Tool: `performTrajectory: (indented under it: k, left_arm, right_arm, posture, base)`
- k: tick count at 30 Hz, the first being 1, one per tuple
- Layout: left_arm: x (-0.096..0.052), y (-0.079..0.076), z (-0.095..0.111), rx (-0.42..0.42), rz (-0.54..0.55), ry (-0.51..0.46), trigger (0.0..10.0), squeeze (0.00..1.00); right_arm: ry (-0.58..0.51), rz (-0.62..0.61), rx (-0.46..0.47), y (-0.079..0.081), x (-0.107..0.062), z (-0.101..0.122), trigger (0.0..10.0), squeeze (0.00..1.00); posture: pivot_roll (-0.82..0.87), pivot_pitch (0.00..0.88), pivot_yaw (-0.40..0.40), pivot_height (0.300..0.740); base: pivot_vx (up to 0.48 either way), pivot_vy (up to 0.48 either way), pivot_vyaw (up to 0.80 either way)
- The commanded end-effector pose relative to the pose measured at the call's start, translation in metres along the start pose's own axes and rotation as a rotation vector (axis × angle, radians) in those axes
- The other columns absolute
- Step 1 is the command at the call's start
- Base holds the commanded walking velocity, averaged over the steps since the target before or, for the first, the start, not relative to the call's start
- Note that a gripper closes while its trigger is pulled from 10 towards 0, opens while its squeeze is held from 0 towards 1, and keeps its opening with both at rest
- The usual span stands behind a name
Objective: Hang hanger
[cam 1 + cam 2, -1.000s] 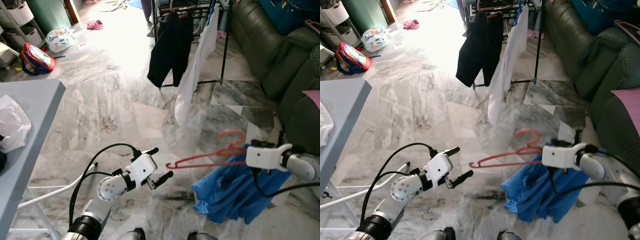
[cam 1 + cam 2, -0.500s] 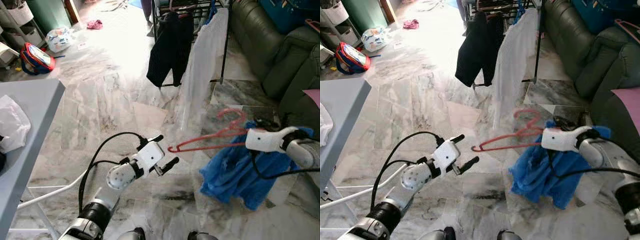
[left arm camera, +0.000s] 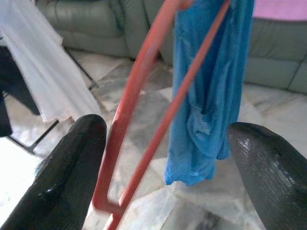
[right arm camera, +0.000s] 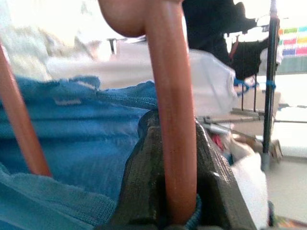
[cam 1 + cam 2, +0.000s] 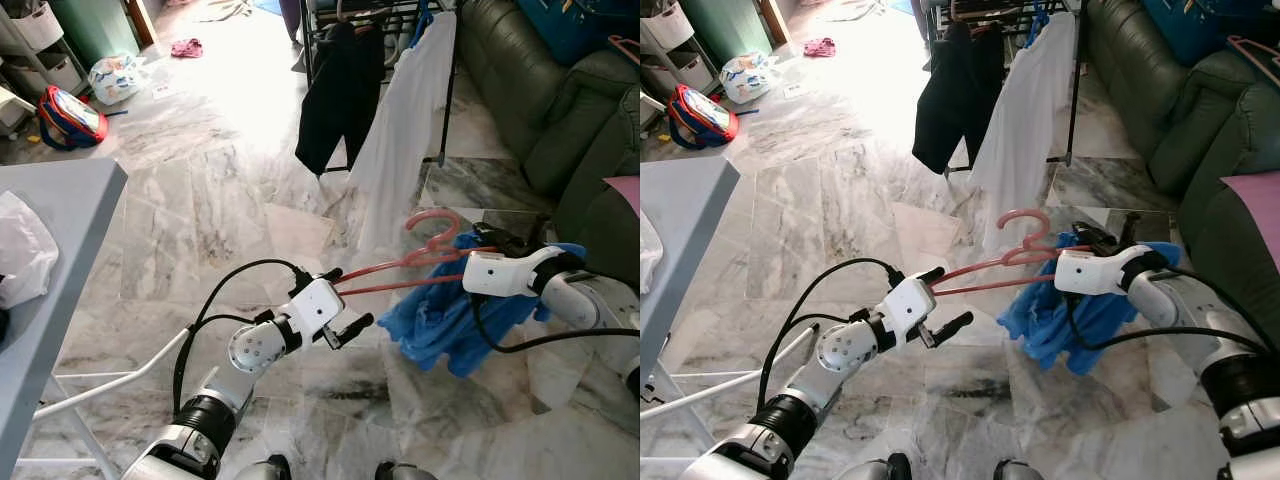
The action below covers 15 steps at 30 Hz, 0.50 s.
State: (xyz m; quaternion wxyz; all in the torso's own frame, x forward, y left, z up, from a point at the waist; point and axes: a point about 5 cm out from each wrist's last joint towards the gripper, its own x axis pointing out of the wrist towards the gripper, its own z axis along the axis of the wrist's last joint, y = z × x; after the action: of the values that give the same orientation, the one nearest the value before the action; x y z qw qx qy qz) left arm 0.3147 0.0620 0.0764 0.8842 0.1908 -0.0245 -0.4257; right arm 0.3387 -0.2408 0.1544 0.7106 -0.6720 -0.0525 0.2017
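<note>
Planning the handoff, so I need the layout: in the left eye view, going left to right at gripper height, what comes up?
Grey table → left gripper → red hanger → blue garment → right gripper → green sofa.

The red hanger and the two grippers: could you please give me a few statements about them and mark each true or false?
1. The right gripper is shut on the red hanger near its hook. True.
2. The blue garment hangs on the drying rack. False: it hangs from the hanger held by the right gripper, short of the rack.
3. The left gripper is clamped shut on the hanger. False: its jaws stand open, with the hanger's far end between them.
4. A black garment and a white shirt hang on the rack. True.
5. The hanger's hook is already over the rack's bar. False: it is low, beside the right gripper.
</note>
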Motion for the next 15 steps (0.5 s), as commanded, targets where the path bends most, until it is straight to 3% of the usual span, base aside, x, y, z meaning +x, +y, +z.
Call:
performTrajectory:
  k: [1,9,10,11,12,13,14,15]
  left_arm:
    - [-0.002,0.006,-0.003,0.014,0.027,0.024,10.0,0.00]
    - [-0.003,0.022,-0.003,0.015,0.075,0.055,10.0,0.00]
    - [-0.003,0.021,-0.003,0.008,0.066,0.056,9.3,0.00]
    - [-0.003,0.021,-0.004,0.003,0.057,0.057,8.0,0.00]
    - [-0.003,0.021,-0.004,-0.002,0.045,0.059,3.7,0.00]
    - [-0.003,0.020,-0.004,-0.004,0.037,0.060,3.7,0.00]
    - [-0.003,0.019,-0.005,-0.012,0.021,0.063,0.0,0.00]
    - [-0.003,0.018,-0.006,-0.021,0.003,0.062,0.0,0.00]
  right_arm:
    - [-0.066,0.004,0.013,0.000,0.001,0.011,10.0,0.00]
    - [-0.094,0.006,0.027,-0.001,0.001,0.012,10.0,0.00]
    - [-0.092,0.005,0.024,-0.002,0.001,0.012,10.0,0.00]
    - [-0.091,0.003,0.022,-0.003,0.001,0.011,10.0,0.00]
    - [-0.091,0.000,0.019,-0.004,0.001,0.011,10.0,0.00]
    - [-0.092,-0.003,0.017,-0.004,0.001,0.011,10.0,0.00]
    - [-0.094,-0.004,0.017,-0.005,0.000,0.011,10.0,0.00]
    - [-0.095,-0.006,0.015,-0.005,0.000,0.011,10.0,0.00]
  posture:
    - [-0.05,0.196,0.088,0.740]
    - [-0.06,0.191,0.085,0.740]
    - [-0.06,0.191,0.084,0.740]
    - [-0.06,0.191,0.084,0.740]
    - [-0.06,0.192,0.085,0.740]
    - [-0.06,0.192,0.085,0.740]
    - [-0.06,0.194,0.085,0.740]
    - [-0.06,0.195,0.085,0.740]
  base:
    - [0.000,0.000,0.00]
    - [0.000,0.000,0.00]
    - [0.000,0.000,0.00]
    - [0.000,0.000,0.00]
    - [0.000,0.000,0.00]
    - [0.000,0.000,0.00]
    - [0.000,0.000,0.00]
    - [0.000,0.000,0.00]
